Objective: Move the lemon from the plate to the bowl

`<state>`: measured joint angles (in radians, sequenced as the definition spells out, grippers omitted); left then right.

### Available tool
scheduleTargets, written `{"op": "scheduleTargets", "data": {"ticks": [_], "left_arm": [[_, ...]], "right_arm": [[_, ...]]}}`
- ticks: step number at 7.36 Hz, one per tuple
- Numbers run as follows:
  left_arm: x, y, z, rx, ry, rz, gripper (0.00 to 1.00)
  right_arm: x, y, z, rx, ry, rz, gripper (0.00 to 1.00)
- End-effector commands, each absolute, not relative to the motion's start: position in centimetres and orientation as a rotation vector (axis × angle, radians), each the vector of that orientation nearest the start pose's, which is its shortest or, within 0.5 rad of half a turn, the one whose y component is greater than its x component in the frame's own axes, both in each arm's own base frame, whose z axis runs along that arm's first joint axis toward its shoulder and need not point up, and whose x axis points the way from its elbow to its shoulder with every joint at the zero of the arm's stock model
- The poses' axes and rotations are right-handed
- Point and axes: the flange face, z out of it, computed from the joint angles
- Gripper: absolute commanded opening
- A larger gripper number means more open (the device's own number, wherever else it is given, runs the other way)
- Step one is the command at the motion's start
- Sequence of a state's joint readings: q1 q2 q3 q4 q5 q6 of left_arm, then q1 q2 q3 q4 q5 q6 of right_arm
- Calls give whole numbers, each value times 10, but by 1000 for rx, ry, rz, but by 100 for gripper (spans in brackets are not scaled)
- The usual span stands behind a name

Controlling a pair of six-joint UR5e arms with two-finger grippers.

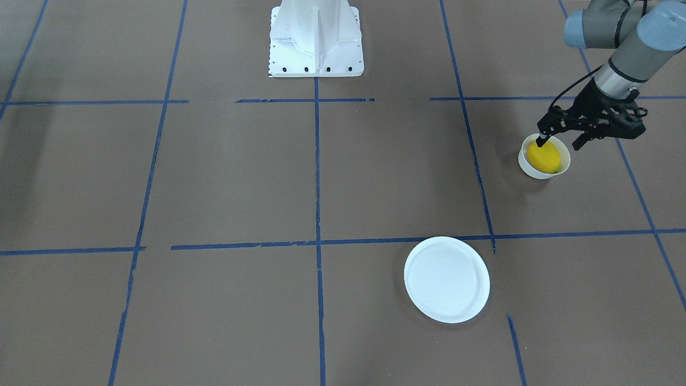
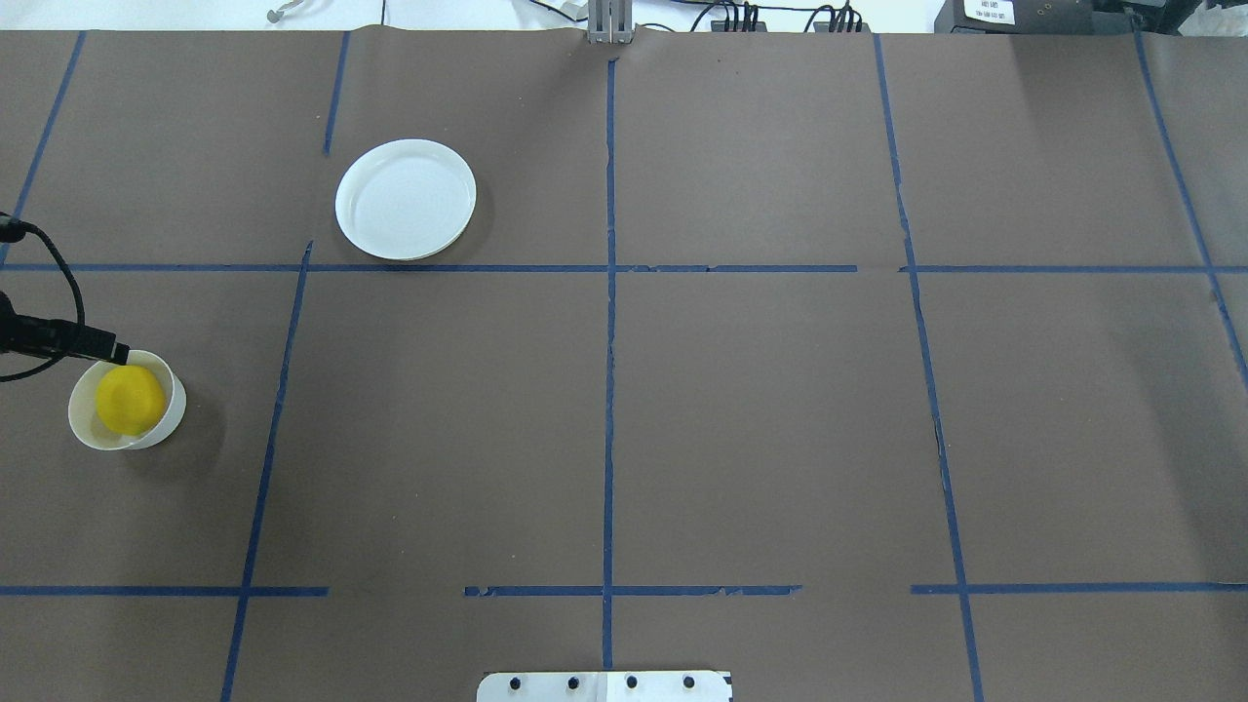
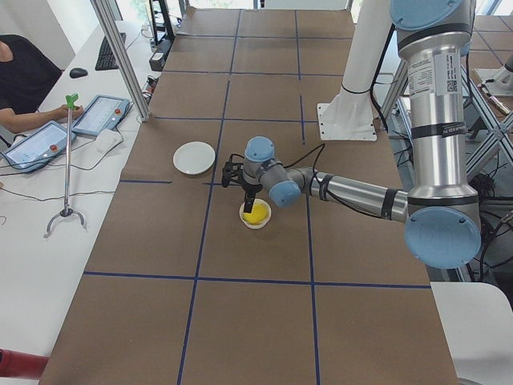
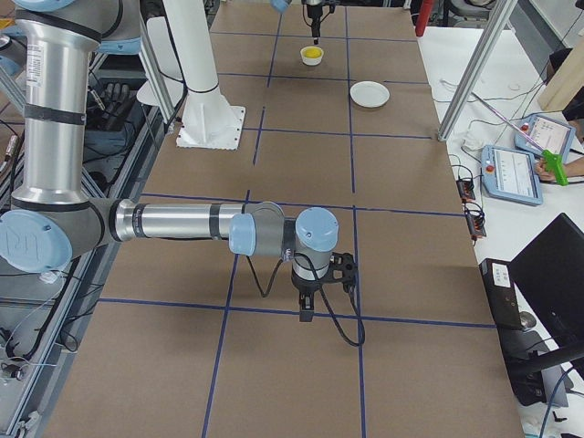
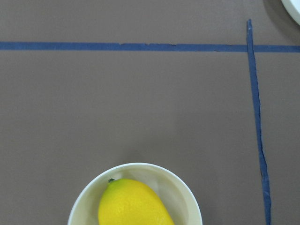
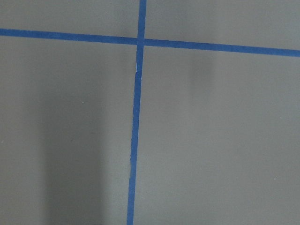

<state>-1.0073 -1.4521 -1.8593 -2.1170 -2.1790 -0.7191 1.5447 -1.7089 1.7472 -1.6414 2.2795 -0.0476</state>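
The yellow lemon (image 1: 543, 157) lies inside the small white bowl (image 1: 530, 169) at the robot's left side of the table. It also shows in the overhead view (image 2: 129, 400) and in the left wrist view (image 5: 133, 204), with its dark tip up. My left gripper (image 1: 560, 143) is open just above the bowl. One fingertip (image 1: 541, 142) is at the bowl's rim by the lemon and the other is outside the bowl. The white plate (image 1: 446, 279) lies empty further out. My right gripper (image 4: 306, 315) shows only in the exterior right view, so I cannot tell its state.
The table is covered in brown paper with blue tape lines. The robot's white base (image 1: 316, 40) stands at the table's near edge. Operators' tablets (image 3: 100, 115) sit on a side desk beyond the table.
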Motion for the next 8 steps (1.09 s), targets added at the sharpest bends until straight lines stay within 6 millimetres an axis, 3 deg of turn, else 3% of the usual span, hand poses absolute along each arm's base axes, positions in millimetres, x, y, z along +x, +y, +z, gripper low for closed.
{"op": "scheduleTargets", "data": {"ticks": [1,4,6,8], "left_arm": [[122,-485,496,222,821,183,100],[17,-504,515,268,733,250,100],[-20,-486,554,171,837,148,100],[-43,-464,601,105,838,68,100]], "right_arm": [[57,-432,647,-23,-709,-59,100],[57,-432,647,-23,-709,-59,100],[57,-432,647,-23,-709,-59,100],[57,-432,647,-23,-709,-59,100]]}}
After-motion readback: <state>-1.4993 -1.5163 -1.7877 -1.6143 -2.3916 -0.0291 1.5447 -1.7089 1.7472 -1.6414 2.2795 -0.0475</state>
